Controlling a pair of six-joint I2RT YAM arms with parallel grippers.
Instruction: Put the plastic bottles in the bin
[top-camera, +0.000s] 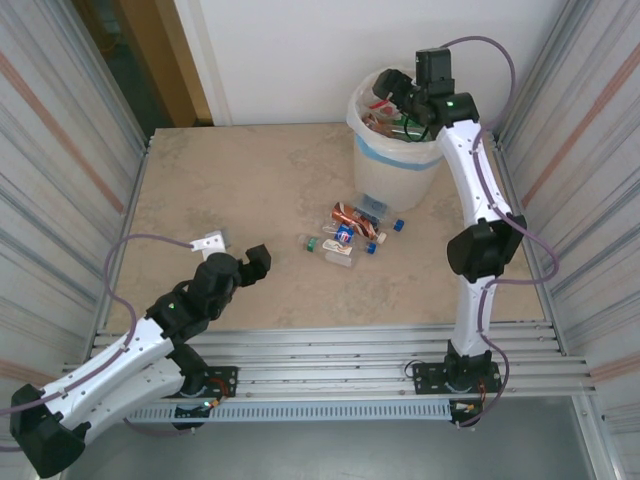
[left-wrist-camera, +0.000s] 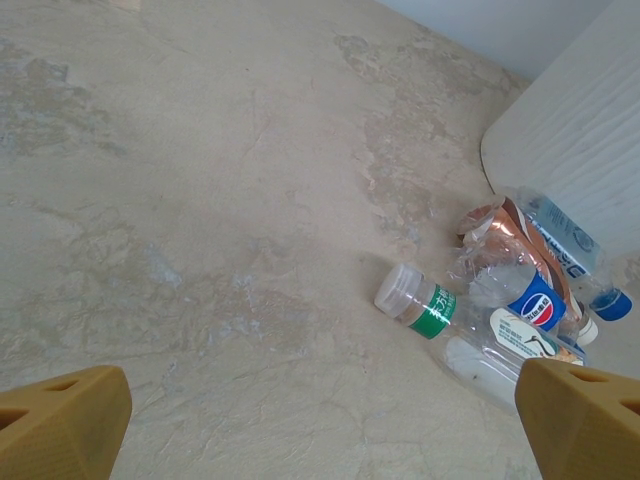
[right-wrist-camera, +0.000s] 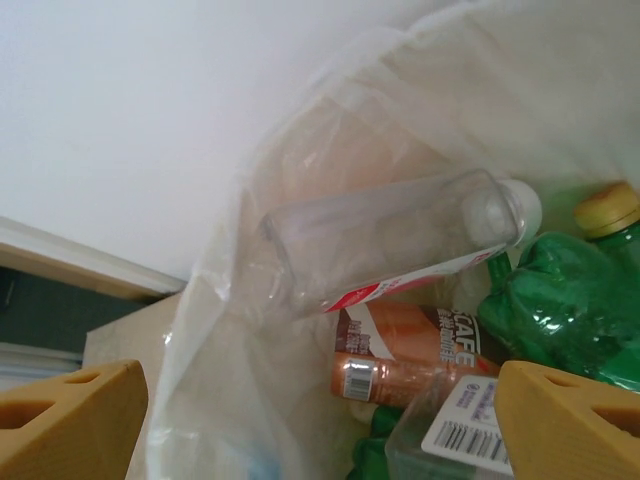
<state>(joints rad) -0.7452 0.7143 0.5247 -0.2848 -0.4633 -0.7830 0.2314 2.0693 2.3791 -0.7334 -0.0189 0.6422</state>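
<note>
– Plastic bottles (top-camera: 350, 232) first: where do they lie?
– In two lots. One heap lies on the tabletop (top-camera: 240, 180), just beside the foot of the bin (top-camera: 400, 170) and between the two arms, where I judge either can reach it. The rest are inside the one bin.
– How many in each?
– On the tabletop, at least five; they overlap, so I cannot be surer. From the left wrist I make out a green-labelled bottle (left-wrist-camera: 425, 305) nearest, a Pepsi-labelled bottle (left-wrist-camera: 535, 300), a crushed copper-coloured bottle (left-wrist-camera: 497, 228) and a blue-capped bottle (left-wrist-camera: 570, 245) just beside the bin wall. In the bin, at least four: a clear bottle (right-wrist-camera: 390, 245) with a white cap, a brown coffee bottle (right-wrist-camera: 400, 365), a green bottle (right-wrist-camera: 560, 300) and a barcode-labelled bottle (right-wrist-camera: 455, 425).
– Why does the clear one slant?
– It rests on top of the others and leans against the liner (right-wrist-camera: 230, 330), as a dropped thing would.
– And the claws?
– Two. The right claw (right-wrist-camera: 318, 410) hangs over the bin's mouth, fingers spread, pinching nothing: the place for a drop. The left claw (left-wrist-camera: 320, 425) hovers low over the tabletop, spread wide and empty, facing the heap, likely for the next pick.
</note>
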